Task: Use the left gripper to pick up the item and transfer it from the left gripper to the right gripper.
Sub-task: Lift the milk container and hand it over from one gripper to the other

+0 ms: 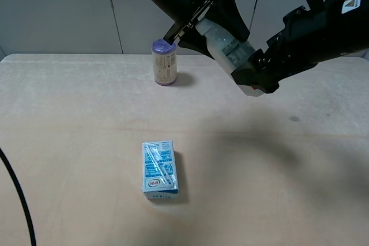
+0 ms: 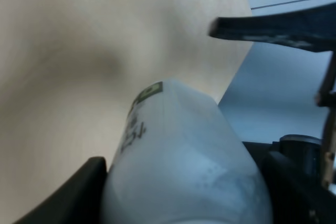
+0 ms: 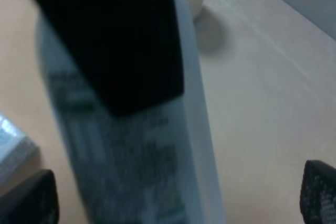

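Observation:
The small white bottle [image 1: 226, 44] with green print hangs tilted in the air above the back of the table. My left gripper [image 1: 209, 24] is shut on its upper part; in the left wrist view the bottle [image 2: 178, 156] sits tight between the black fingers [image 2: 79, 195]. My right gripper [image 1: 253, 78], with the white-and-orange sticker, is around the bottle's lower end. In the right wrist view the bottle [image 3: 136, 166] lies between the widely spread fingertips [image 3: 29, 200], which stand apart from it. A black left finger [image 3: 121, 35] covers part of the bottle there.
A purple-lidded beige jar [image 1: 164, 63] stands at the back of the beige table [image 1: 69, 142], just left of the arms. A flat blue-and-white carton [image 1: 159, 170] lies near the middle front. The table's back edge meets a grey wall.

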You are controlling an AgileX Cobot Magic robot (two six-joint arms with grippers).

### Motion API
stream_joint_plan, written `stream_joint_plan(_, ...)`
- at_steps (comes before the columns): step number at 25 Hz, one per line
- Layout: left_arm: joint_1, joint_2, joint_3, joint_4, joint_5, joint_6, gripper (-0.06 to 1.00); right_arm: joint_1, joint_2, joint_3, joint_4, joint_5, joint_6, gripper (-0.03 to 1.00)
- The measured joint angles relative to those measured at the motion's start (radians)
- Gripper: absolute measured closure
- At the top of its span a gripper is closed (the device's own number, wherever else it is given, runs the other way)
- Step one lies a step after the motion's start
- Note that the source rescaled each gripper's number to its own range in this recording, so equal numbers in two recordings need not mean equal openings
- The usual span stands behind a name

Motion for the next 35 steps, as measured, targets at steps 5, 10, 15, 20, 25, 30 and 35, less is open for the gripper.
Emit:
stream_joint_plan(5, 0.0, 0.0, 0.0, -0.024, 0.001, 0.009, 0.94, 0.0, 0.039, 0.0, 0.001, -0.017, -0.004, -0.03)
stream_joint_plan(10, 0.0, 0.0, 0.0, -0.025, 0.004, 0.017, 0.94, 0.0, 0.048, 0.0, 0.0, -0.019, -0.008, -0.03)
stream_joint_plan(15, 0.0, 0.0, 0.0, -0.031, 0.006, 0.017, 0.94, 0.0, 0.05, 0.0, 0.0, -0.021, -0.009, -0.03)
stream_joint_plan(20, 0.0, 0.0, 0.0, -0.031, 0.009, 0.017, 0.94, 0.0, 0.05, 0.0, 0.0, -0.018, -0.009, -0.03)
stream_joint_plan(25, 0.0, 0.0, 0.0, -0.056, 0.009, 0.027, 0.94, 0.0, 0.05, 0.0, 0.001, -0.011, -0.011, -0.03)
stream_joint_plan(30, 0.0, 0.0, 0.0, -0.083, 0.009, 0.044, 0.94, 0.0, 0.05, 0.0, 0.001, -0.005, -0.012, 0.14)
stream_joint_plan(35, 0.0, 0.0, 0.0, -0.098, -0.016, 0.044, 0.94, 0.004, 0.05, 0.0, 0.002, -0.001, -0.022, 0.88)
